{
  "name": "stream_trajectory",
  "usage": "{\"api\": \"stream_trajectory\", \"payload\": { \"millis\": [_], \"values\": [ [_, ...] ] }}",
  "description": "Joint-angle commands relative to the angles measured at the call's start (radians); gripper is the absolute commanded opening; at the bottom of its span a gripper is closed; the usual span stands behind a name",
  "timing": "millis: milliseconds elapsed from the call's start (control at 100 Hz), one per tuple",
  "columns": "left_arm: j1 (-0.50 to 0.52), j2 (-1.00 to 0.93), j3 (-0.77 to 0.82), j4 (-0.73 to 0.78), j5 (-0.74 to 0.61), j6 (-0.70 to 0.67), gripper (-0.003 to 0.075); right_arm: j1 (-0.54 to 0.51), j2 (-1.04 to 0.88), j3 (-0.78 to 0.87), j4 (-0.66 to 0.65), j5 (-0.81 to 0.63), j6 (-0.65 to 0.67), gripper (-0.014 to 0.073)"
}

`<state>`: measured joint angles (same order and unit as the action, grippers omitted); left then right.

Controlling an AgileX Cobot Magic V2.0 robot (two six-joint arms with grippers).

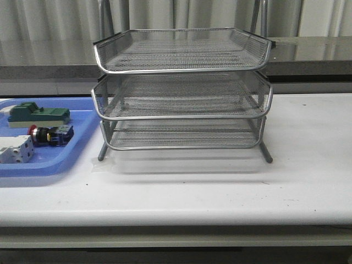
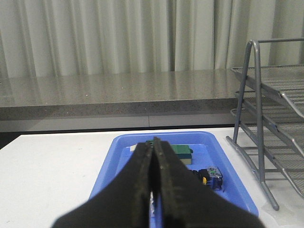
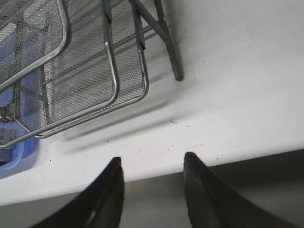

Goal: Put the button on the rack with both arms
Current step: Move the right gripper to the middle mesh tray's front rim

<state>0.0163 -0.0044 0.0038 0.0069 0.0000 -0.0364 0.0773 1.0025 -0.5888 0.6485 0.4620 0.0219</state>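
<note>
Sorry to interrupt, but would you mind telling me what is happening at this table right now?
Nothing is being handled yet. The button lies in the blue tray, left of the rack, whose three tiers look bare. The left tool is shut and empty, pointing at the tray. The right tool is open over the table's near edge, by the rack's corner.

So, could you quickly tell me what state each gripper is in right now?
Left gripper: closed, holding nothing.
Right gripper: open, holding nothing.
</note>
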Motion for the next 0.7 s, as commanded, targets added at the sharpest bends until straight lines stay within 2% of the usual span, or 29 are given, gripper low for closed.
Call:
{"api": "stream_trajectory", "payload": {
  "millis": [0,110,350,440,520,690],
  "values": [
    [-0.004,-0.031,0.034,-0.007,-0.091,-0.009,-0.002,0.002,0.039,-0.034,0.138,-0.077,-0.098,0.0371],
    [-0.004,-0.031,0.034,-0.007,-0.091,-0.009,-0.002,0.002,0.107,-0.034,0.343,-0.082,-0.288,0.0371],
    [-0.004,-0.031,0.034,-0.007,-0.091,-0.009,-0.002,0.002,0.263,-0.034,0.947,-0.02,-0.888,0.0371],
    [-0.004,-0.031,0.034,-0.007,-0.091,-0.009,-0.002,0.002,0.32,-0.035,1.129,0.024,-1.048,0.0371],
    [-0.004,-0.031,0.034,-0.007,-0.091,-0.009,-0.002,0.002,0.374,-0.035,1.226,0.06,-1.146,0.0371],
    [-0.004,-0.031,0.034,-0.007,-0.091,-0.009,-0.002,0.002,0.484,-0.089,1.225,0.148,-1.159,0.0371]
  ]
}}
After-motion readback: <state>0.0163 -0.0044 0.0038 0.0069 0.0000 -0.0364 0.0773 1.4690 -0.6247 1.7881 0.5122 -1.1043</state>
